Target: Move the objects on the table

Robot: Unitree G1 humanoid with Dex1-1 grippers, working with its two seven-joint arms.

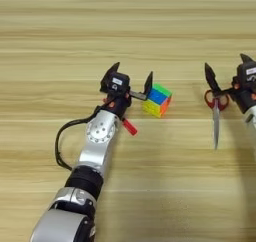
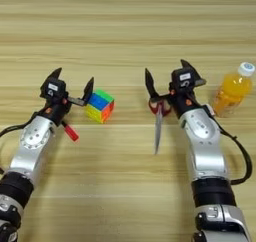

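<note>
With both hands spread wide and nothing gripped, the left hand (image 1: 132,78) should be centred over the puzzle cube (image 1: 157,100), the right hand (image 2: 168,77) over the scissors (image 2: 159,117).

Wooden table (image 2: 125,31) bearing cube (image 2: 100,106), scissors (image 2: 158,121), pen (image 2: 70,132), bottle (image 2: 232,92).

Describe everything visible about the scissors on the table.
The scissors have red loop handles and silver, metal-looking blades. They lie flat on the wooden table, blades together, tip pointing toward the robot and handles away from it. The right gripper hangs open over the handles, one black finger beside them and the wrist covering part of the loops; whether it touches them cannot be told. An orange bottle stands apart on their right, the puzzle cube apart on their left.
</note>
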